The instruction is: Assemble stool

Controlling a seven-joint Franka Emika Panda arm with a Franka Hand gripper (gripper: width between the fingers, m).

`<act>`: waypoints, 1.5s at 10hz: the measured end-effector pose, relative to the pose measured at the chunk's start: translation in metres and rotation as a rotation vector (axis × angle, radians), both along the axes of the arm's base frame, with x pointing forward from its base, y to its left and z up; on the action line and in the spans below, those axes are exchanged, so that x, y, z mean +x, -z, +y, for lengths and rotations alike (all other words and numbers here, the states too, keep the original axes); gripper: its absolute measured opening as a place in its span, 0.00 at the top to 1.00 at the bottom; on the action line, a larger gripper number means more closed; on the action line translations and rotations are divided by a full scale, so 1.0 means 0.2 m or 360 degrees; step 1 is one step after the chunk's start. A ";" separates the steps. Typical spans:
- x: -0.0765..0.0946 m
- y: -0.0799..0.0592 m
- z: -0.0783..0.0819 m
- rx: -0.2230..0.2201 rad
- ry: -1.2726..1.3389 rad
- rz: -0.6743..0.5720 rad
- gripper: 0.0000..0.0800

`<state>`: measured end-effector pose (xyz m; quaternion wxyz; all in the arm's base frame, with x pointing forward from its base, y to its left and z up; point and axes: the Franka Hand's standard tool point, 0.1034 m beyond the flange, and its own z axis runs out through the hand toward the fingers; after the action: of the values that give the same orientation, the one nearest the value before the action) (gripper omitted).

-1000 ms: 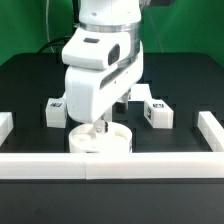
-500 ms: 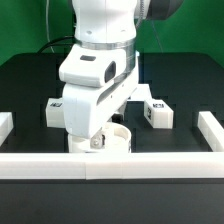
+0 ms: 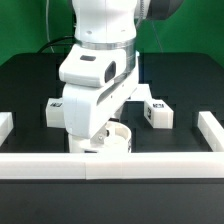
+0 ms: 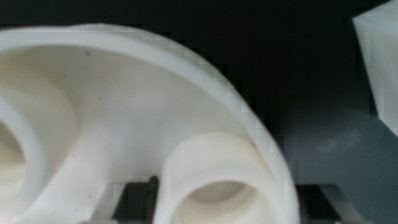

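Note:
The round white seat disc (image 3: 118,139) lies on the black table just behind the front rail. My gripper (image 3: 97,144) is down on its far rim. In the wrist view the seat (image 4: 125,100) fills the frame, and its rim with one socket (image 4: 222,198) sits between my dark fingers (image 4: 139,200). Both fingers are still closing around the rim, so the gripper (image 4: 228,202) is not yet shut on the seat. Two tagged block legs stand behind it, one at the exterior view's left (image 3: 54,110) and one at its right (image 3: 156,112). The arm hides the middle of the table.
A long white rail (image 3: 110,166) runs along the front, close against the seat. Short rail ends stand at the exterior view's left (image 3: 5,126) and right (image 3: 210,128). A white edge (image 4: 379,70) shows beside the seat in the wrist view.
The arm came down onto the seat between one second and half a second ago. Since then it has settled slightly lower and the gripper has been closing.

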<state>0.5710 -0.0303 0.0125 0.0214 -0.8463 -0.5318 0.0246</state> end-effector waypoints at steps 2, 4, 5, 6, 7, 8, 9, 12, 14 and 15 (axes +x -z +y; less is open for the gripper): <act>0.00 0.00 0.00 0.0000 0.0000 0.0000 0.60; 0.00 0.00 0.05 0.0005 0.0013 -0.0001 0.60; 0.01 0.00 0.10 0.0010 0.0013 -0.0001 0.60; 0.01 0.00 0.14 0.0014 0.0005 0.0000 0.60; 0.01 -0.01 0.20 0.0020 0.0016 0.0004 0.60; 0.02 -0.01 0.30 0.0031 0.0021 0.0000 0.60; 0.02 -0.01 0.37 0.0038 0.0006 -0.0001 0.60; 0.08 -0.01 0.50 0.0056 0.0015 -0.0020 0.60; 0.08 -0.01 0.57 0.0059 0.0038 -0.0020 0.60; 0.09 -0.01 0.59 0.0059 0.0049 -0.0021 0.60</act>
<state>0.5882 0.0884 0.0136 0.0340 -0.8539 -0.5193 0.0087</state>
